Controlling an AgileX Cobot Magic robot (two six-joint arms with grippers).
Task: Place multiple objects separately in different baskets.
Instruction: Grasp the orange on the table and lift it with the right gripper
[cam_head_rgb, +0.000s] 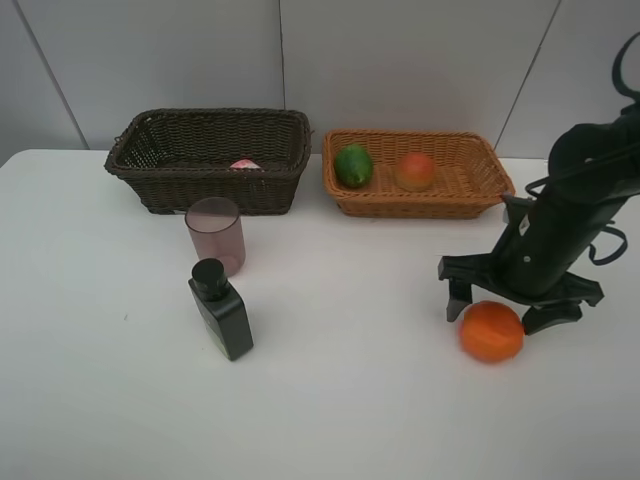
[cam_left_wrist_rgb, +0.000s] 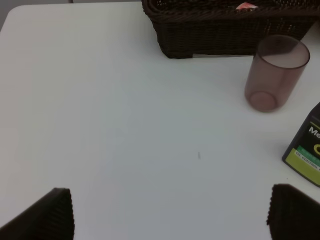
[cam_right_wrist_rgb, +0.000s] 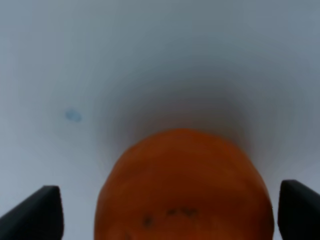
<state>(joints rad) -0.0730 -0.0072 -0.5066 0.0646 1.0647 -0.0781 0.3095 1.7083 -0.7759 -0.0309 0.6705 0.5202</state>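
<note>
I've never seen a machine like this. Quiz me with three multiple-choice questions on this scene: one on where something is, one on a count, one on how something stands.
1. Where is the orange?
A) lifted in the air
B) stacked on another fruit
C) on the table, between the open jaws of the right end effector

2. How many fruits lie in the tan basket?
A) two
B) none
C) four

3. How is the black bottle?
A) lying flat
B) standing, capped
C) standing, cap off

Answers:
1 C: the orange rests on the white surface with a jaw on either side.
2 A: a green fruit and a peach-coloured fruit lie inside.
3 B: it stands upright with its black cap on top.
</note>
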